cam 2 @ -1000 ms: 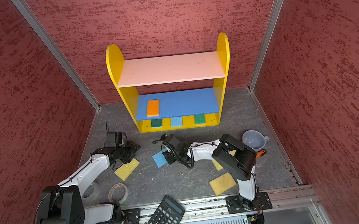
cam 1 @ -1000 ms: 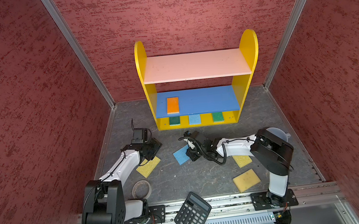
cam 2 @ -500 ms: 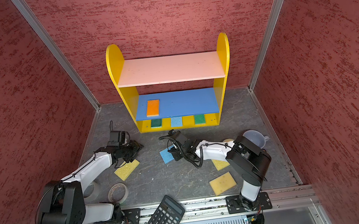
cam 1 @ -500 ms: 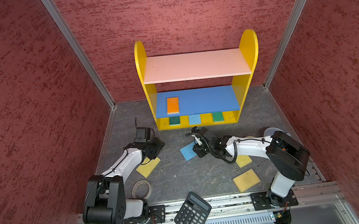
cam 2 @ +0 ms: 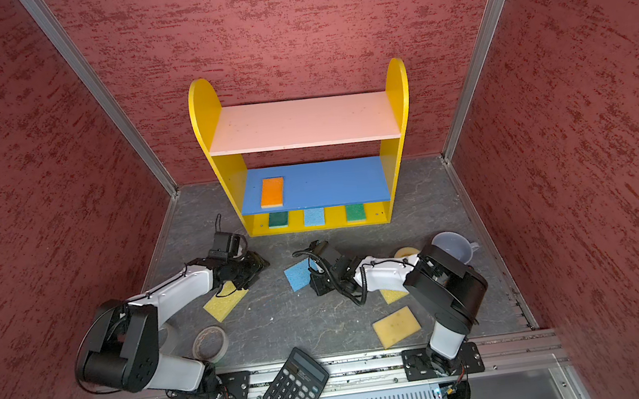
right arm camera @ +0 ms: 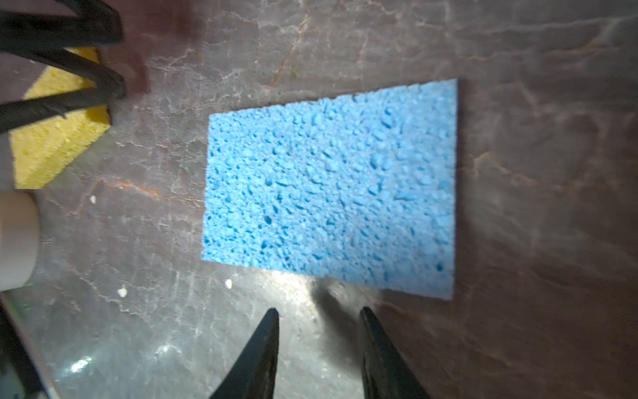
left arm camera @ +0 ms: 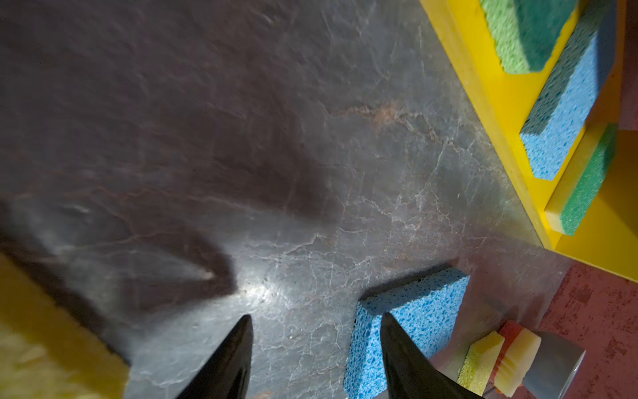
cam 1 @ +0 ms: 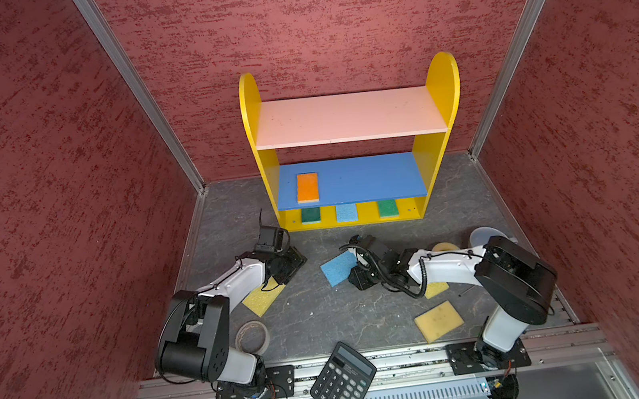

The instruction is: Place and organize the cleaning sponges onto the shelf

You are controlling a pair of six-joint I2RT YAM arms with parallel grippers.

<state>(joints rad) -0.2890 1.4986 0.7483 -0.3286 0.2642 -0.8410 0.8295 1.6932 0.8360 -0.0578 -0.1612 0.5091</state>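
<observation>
Only calculator (cam 1: 342,382) keys, print illegible

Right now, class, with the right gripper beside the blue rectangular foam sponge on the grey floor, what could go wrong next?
1. The right gripper has open jaws short of the blue rectangular foam sponge, not straddling it; closing here may catch nothing or shove it.
2. The left gripper, also open, points toward that sponge; the arms might collide.
3. The left arm hangs over the yellow rectangular foam sponge and could drag it.
</observation>
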